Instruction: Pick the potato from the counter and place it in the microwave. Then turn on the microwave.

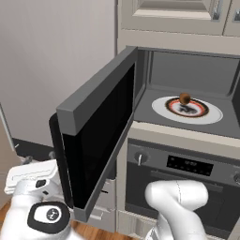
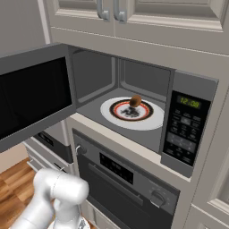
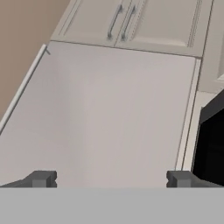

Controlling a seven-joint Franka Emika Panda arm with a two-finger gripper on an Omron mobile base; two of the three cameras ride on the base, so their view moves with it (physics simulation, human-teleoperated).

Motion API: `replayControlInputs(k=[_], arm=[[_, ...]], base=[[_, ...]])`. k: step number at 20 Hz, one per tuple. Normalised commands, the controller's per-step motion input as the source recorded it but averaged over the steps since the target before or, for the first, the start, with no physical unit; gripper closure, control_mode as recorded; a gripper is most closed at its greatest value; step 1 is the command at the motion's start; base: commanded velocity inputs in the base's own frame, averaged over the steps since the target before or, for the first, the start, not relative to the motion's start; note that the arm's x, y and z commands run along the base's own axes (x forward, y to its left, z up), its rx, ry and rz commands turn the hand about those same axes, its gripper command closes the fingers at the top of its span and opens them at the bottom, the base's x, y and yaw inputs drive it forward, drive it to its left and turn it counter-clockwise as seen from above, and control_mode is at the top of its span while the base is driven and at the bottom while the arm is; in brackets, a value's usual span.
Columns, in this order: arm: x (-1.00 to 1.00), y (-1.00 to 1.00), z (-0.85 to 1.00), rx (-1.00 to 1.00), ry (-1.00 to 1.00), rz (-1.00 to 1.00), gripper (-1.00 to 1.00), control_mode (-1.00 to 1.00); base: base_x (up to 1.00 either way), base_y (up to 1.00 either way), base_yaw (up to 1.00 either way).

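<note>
The potato (image 1: 184,98) is sitting on the plate (image 1: 213,114) inside the microwave (image 2: 190,123). The fingers (image 3: 42,179) are spread wide, holding nothing. Next: shutting the door (image 1: 101,131), then pressing start.

The microwave (image 2: 134,112) sits built into a cabinet column, with upper cabinet doors (image 2: 134,13) above it and an oven (image 2: 129,179) directly below. Its door (image 1: 98,136) stands swung wide open to the left, hinged at the left edge of the cavity. Inside, a plate (image 1: 161,107) lies on the cavity floor, and the potato (image 1: 184,98) rests on the plate, towards its back. The control panel (image 2: 185,127) is at the right of the cavity. The gripper (image 3: 111,179) is low and to the left of the open door, outside the microwave, its jaws spread wide and facing a blank wall panel (image 3: 109,118) beneath more cabinet doors (image 3: 131,22).
</note>
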Motion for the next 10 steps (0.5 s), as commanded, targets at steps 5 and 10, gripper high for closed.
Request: replayControlInputs(k=[5, 10], arm=[[0.0, -0.46, 0.0, 0.0, 0.0, 0.05, -1.0, -1.0], [-0.04, -0.44, 0.0, 0.0, 0.0, 0.04, -1.0, -1.0]], base=[[0.0, 0.0, 0.0], [0.0, 0.0, 0.0]])
